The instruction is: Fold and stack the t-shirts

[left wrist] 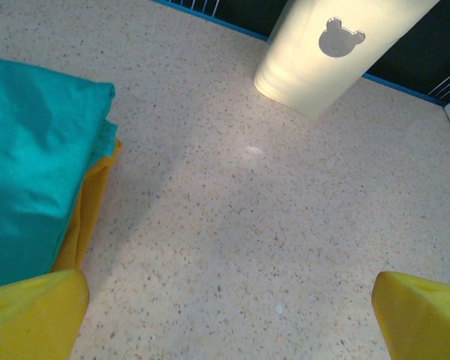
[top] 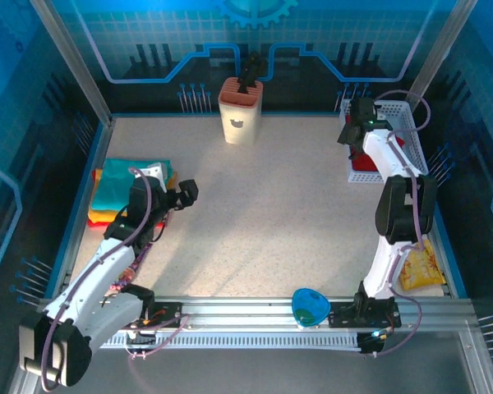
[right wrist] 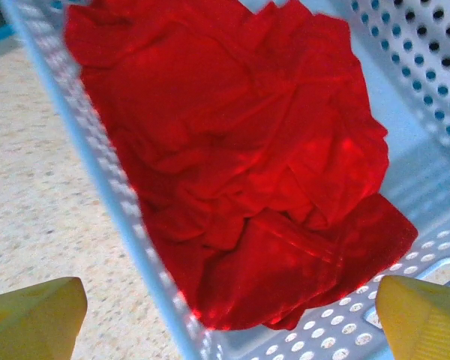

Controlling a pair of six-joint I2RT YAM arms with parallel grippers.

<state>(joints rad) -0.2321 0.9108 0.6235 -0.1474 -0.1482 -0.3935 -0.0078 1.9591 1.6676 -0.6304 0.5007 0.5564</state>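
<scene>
Right gripper (right wrist: 225, 319) hangs over the white mesh basket (right wrist: 97, 172), jaws spread wide with nothing between them. Below it the red t-shirt (right wrist: 240, 165) lies crumpled inside the basket (all creases, no fold). On the other side, the left gripper (left wrist: 225, 315) is wide open too and empty, hovering above bare desk (left wrist: 270, 210) just beside the folded stack: teal shirt (left wrist: 30, 172) on top, a yellow one (left wrist: 90, 210) peeking out underneath. A cream holder (left wrist: 322, 60) stands at the far edge.
</scene>
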